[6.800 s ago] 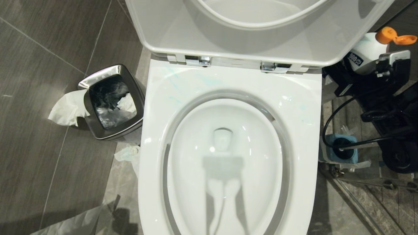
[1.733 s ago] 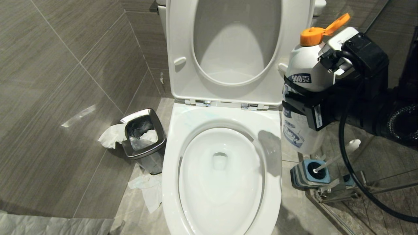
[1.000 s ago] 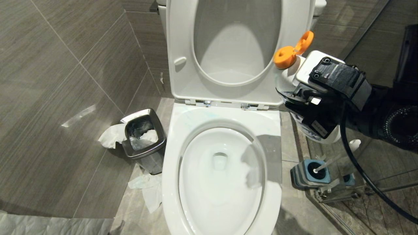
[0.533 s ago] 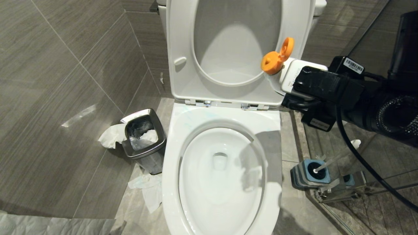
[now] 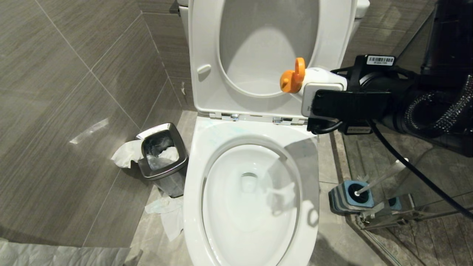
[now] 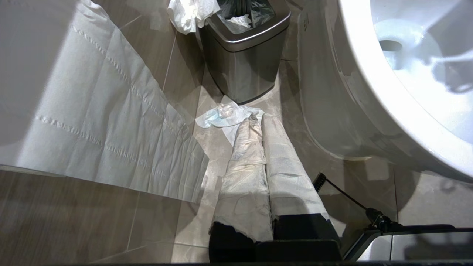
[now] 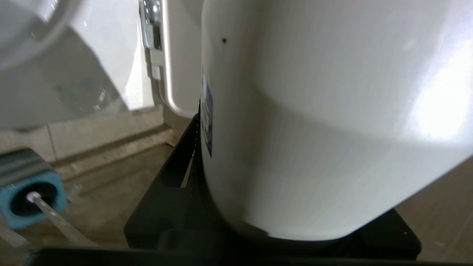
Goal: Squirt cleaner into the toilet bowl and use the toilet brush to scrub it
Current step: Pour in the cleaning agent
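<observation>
1. Right claw (image 5: 317,107) clamps a white cleaner bottle (image 5: 321,77), held roughly level above the back right corner of the toilet bowl (image 5: 196,173). Orange flip cap (image 5: 292,77) is open and points left, in front of the raised seat and lid (image 5: 207,55).
2. In the right wrist view the bottle body (image 7: 314,122) fills most of the frame, seated between the black fingers (image 7: 173,173).
3. Left claw (image 6: 258,177) is pinched tight with nothing in it, low beside the bowl's left side, fingers wrapped in white paper and pointing at the floor.
4. Cleaner (image 5: 221,130): faint teal streaks on the rear rim near the hinges. Can't tell if any is leaving the nozzle.
5. Toilet brush (image 5: 380,179) stands in its blue-topped holder (image 5: 349,197) on the floor right of the toilet, handle leaning right, well apart from either claw.
6. Steel waste bin (image 5: 162,159) stands on the floor left of the bowl, tissue hanging over its edge and more tissue (image 5: 166,216) on the tiles in front.
</observation>
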